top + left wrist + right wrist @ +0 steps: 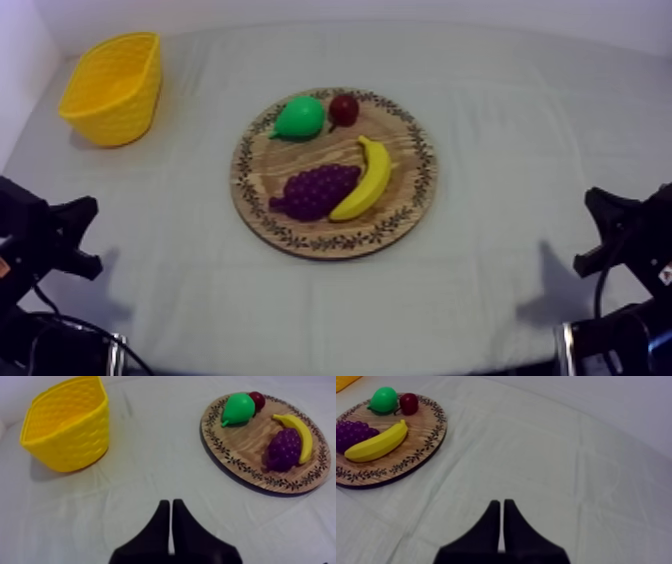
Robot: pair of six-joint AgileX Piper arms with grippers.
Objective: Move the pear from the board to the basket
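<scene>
Top view: the yellow basket (112, 88) stands near the far left corner of the table (520, 110), which lies under a grey-white cloth with soft creases. The basket is a moulded tub with a woven lattice pattern, its walls flaring up to a wavy rim. What shows of its inside is bare yellow wall.

The round wooden board (415, 160) lies flat at the middle of the table, well apart from the basket. It has pale grain across its face and a dark leafy pattern around its rim, and it carries four toy fruits. The pear (299, 118), smooth glossy green and rounded with a short pointed end, lies on the board at its far left edge. The small red fruit (344, 109), round and shiny, sits just beside the pear at the board's far edge. The bunch of grapes (318, 191), purple and knobbly, lies towards the board's near side. The curved yellow banana (368, 180) lies against the right side of the grapes.

In the left wrist view, the left gripper (171, 504) hangs over bare cloth near the table's near left edge, its black fingers pressed together into a narrow wedge, holding nothing. In the right wrist view, the right gripper (502, 503) is likewise drawn into a narrow wedge over bare cloth, with nothing between its fingers and the board off to its side.
</scene>
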